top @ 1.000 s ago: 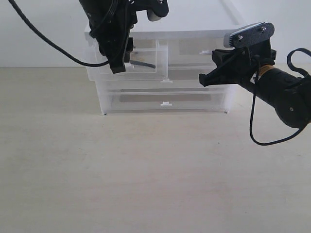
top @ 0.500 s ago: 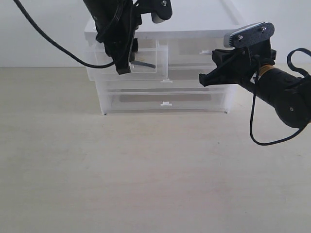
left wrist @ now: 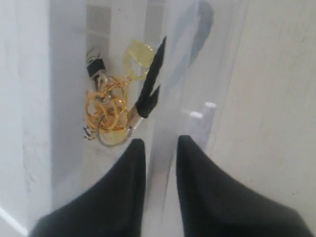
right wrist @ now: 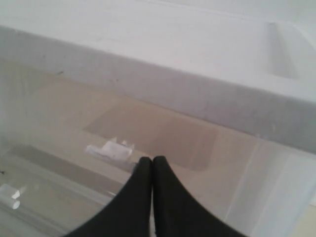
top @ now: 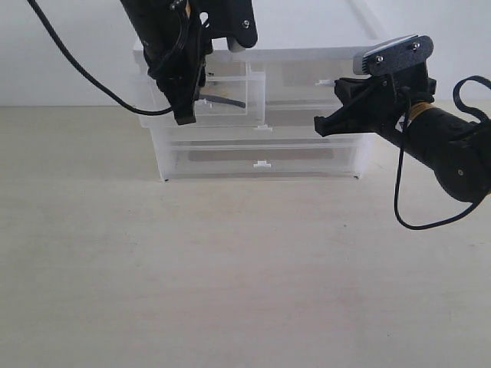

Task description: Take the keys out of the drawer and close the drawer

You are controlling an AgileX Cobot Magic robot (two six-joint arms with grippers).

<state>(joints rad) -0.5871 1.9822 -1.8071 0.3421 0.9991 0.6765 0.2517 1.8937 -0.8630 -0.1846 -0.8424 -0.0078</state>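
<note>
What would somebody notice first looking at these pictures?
The gold keys with their black strap, lying in the pulled-out drawer at the upper left of the storage unit. The left jaws, slightly apart, hang at that drawer. The right jaws sit shut before the unit's right side.

drawer unit [top: 307,52] standing at the back of the worktop [top: 230,268], one top drawer sticking out

the drawer [top: 238,115], the left one of the top pair, is jutting forward over the two full-width drawers [top: 261,157] stacked beneath it. the keys [left wrist: 111,116] are lying inside it, just behind its front wall. the left gripper [top: 184,115] is hanging down from above at that front wall, beside the tab handle [left wrist: 202,116], with its jaws standing a little apart. the right gripper [top: 318,123] is hovering above the worktop on the right, just in front of the right-hand half-width drawer [top: 307,84], well apart from the keys, its jaws pressing together.
</note>
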